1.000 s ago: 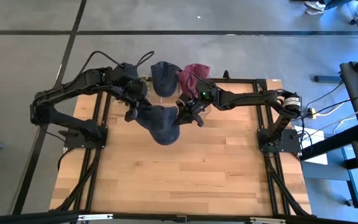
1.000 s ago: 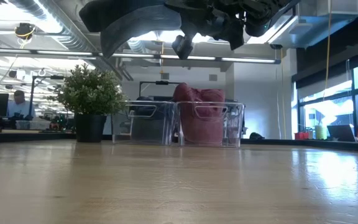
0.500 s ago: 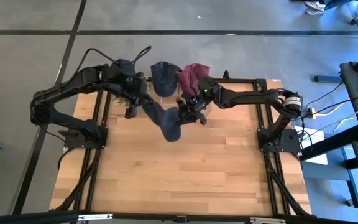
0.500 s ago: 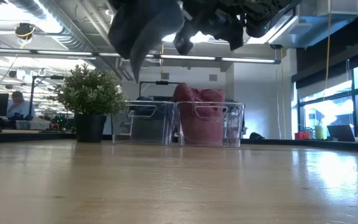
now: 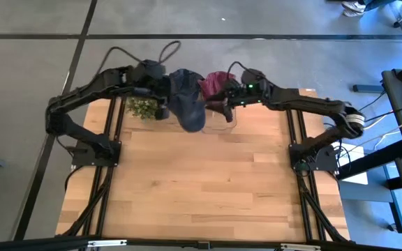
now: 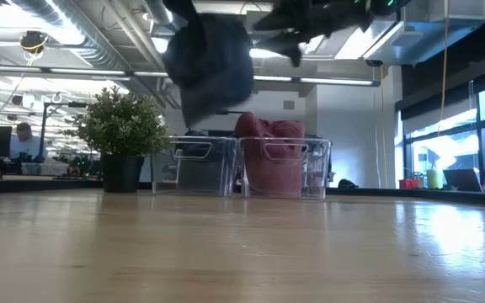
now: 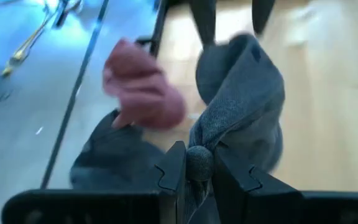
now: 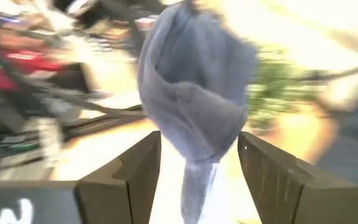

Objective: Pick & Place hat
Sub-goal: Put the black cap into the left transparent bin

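The worktop (image 5: 187,181) fills the lower middle of the high frame, bare wood under both arms. At its far edge, upper centre, stand two clear bins (image 6: 199,166): one holds a dark hat, the other a red hat (image 6: 269,160). One potted plant (image 6: 121,135) sits to their left.

The grey hat (image 5: 189,108) hangs in the air at upper centre, above the bins. It looks light and floppy, sagging in loose folds, so a pinch on a bunched fold of fabric seems the way to take it. That makes three hats in all.

The left claw (image 7: 194,167) is closed tight on a fold of the grey hat. The right claw (image 8: 197,155) stands partly open beside it, gripping nothing.
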Robot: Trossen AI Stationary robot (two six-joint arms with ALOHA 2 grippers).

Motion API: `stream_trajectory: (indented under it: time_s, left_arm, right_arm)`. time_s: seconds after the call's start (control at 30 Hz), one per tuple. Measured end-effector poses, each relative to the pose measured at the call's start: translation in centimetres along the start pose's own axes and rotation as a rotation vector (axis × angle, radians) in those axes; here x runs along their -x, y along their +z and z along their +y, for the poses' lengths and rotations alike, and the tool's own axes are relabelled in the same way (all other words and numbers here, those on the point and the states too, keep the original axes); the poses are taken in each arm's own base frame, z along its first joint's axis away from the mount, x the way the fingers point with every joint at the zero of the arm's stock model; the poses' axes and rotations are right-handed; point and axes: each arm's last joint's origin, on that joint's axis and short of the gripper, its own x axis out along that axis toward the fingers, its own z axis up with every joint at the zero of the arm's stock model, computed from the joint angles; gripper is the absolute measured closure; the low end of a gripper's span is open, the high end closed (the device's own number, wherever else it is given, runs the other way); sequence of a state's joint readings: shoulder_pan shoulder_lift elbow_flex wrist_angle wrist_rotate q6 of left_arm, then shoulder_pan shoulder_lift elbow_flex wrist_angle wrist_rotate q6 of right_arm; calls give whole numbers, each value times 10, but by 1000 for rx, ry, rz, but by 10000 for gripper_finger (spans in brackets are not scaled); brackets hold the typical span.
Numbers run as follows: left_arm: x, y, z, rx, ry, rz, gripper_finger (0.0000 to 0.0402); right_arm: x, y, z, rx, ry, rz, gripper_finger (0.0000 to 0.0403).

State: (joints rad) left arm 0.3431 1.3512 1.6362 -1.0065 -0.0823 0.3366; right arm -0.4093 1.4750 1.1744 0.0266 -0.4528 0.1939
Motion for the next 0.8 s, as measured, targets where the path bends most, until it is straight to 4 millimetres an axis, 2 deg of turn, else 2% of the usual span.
stream_trajectory:
  time_s: [0.13, 0.33, 0.57, 0.8]
  left_arm:
    - [-26, 4, 7, -46, 86, 149, 350]
    - [-62, -1, 15, -149, 121, 330, 350]
    - [-86, 3, 24, -312, 272, 447, 350]
    - [-118, 2, 22, -464, 219, 520, 350]
  right_arm:
    - [26, 7, 16, 44, -213, 8, 190]
    - [50, 5, 34, 57, -355, 72, 189]
    - [52, -7, 40, 37, -495, 168, 189]
    - [52, -10, 41, 24, -533, 185, 189]
